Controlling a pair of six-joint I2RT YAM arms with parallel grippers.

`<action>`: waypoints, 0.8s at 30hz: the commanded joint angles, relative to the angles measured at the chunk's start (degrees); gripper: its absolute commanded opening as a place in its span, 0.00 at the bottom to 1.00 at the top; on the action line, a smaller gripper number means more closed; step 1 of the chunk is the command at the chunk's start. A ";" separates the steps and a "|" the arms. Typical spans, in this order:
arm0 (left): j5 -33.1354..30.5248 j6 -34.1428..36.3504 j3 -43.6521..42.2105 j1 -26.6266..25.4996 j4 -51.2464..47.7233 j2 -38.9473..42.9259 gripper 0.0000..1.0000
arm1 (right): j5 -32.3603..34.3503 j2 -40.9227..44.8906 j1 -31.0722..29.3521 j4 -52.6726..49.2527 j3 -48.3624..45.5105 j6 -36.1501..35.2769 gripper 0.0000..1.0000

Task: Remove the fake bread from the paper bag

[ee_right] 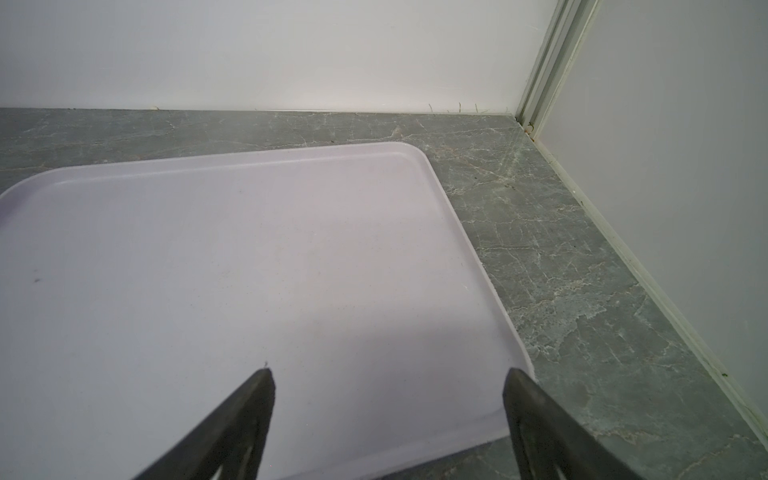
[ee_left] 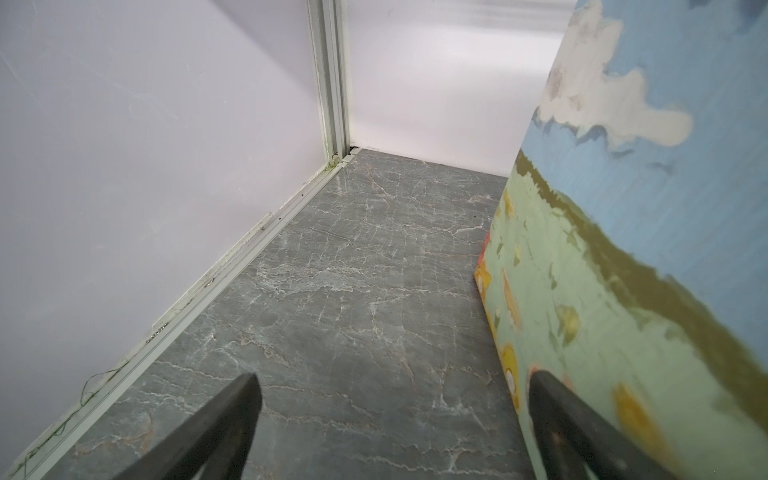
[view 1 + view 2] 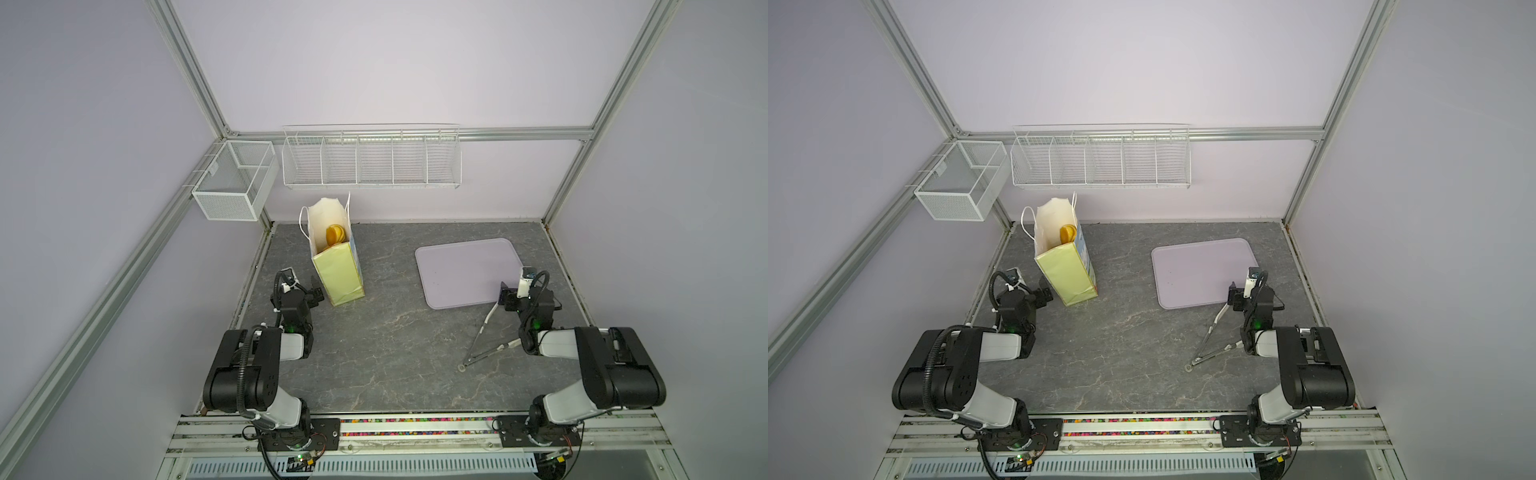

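Upright paper bag point(image 3: 337, 272): pale yellow-green, white inside, golden-orange fake bread point(image 3: 334, 235) within. Fingers apart on both: left gripper point(image 2: 395, 376) has the bag just beside one finger; right gripper point(image 1: 390, 372) empty.

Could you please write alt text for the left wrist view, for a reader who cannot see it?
The open left gripper hovers over the grey table, holding nothing. The paper bag, its sky-print face showing, stands close beside it.

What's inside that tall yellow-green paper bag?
Through the open top of the paper bag, golden-orange fake bread shows against the white lining. Anything lower is hidden by the bag's walls, so the count is unknown.
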State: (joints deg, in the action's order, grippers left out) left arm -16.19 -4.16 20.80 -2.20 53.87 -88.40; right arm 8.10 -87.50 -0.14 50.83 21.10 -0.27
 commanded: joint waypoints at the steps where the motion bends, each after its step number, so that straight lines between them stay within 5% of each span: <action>1: 0.79 0.65 0.45 0.09 0.10 -0.32 0.99 | 0.53 -0.12 -0.31 -0.14 0.41 -0.96 0.88; 24: 1.24 0.93 0.74 0.09 -0.50 -0.30 0.99 | 0.43 -0.23 -0.33 -0.31 0.67 -0.97 0.88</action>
State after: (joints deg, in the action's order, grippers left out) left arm -15.70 -3.99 20.80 -2.20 53.65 -88.40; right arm 8.10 -87.50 -0.14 50.83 21.10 -0.30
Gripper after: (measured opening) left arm 0.994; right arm 0.882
